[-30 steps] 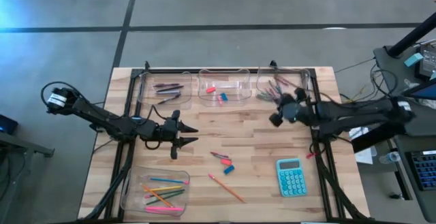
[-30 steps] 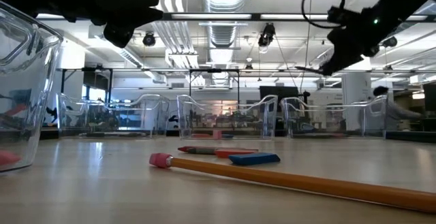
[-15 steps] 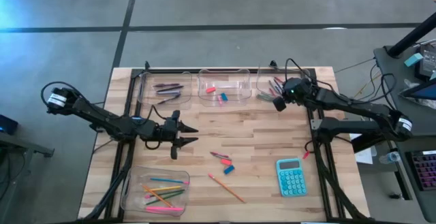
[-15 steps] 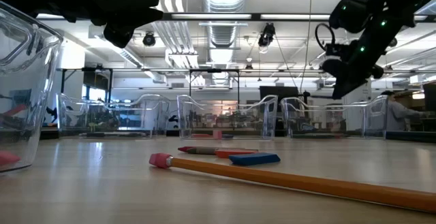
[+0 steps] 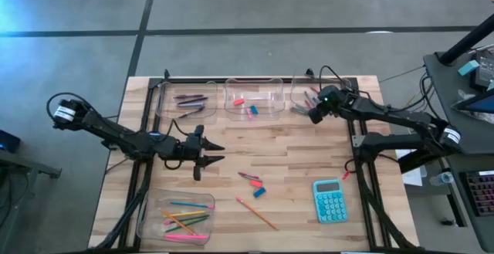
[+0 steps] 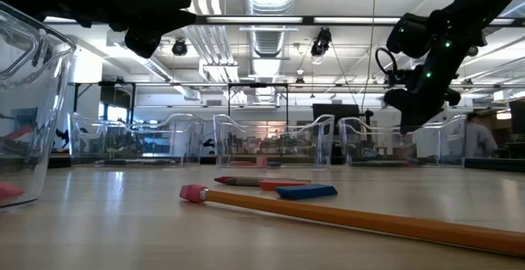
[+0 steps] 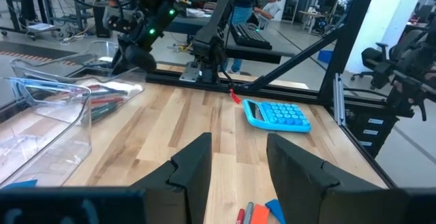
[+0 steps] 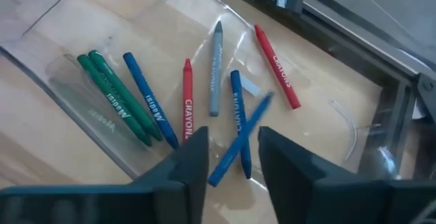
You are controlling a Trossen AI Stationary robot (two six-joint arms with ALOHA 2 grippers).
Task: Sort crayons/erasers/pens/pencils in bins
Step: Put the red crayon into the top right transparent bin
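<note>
Inside the far-right bin [image 8: 75, 81] lie the crayons [image 8: 187, 105]: two green, three blue, two red and one grey, loose on its clear floor, with one blue stick lying tilted across another just beyond the fingertips. Right above them hangs the right gripper [image 8: 231, 152], its two dark fingers [image 8: 191, 163] parted by a narrow gap with nothing between them, though a blue crayon shows just past that gap. From overhead, the right gripper [image 5: 315, 113] sits at the near edge of that same bin [image 5: 340, 84] in the far row. Beside it, the middle bin [image 5: 253, 98] holds a pink and a blue eraser, and the far-left bin [image 5: 185, 99] holds dark pens [image 5: 190, 98]. Out on the bare wood, near the table's middle, lie a red and a grey crayon with a red-pink and a blue eraser [image 5: 258, 191] just beside them, and a long orange pencil [image 5: 257, 212] with a pink tip nearer the front. A teal calculator [image 5: 329, 200] rests to the right of these. At the front left, a fourth bin [image 5: 176, 217] holds bright pencils in blue, orange, green and pink. The left gripper [image 5: 202, 155] hovers over the left half of the table, between the pen bin and the pencil bin, its fingers [image 7: 197, 166] held moderately apart and holding nothing
</note>
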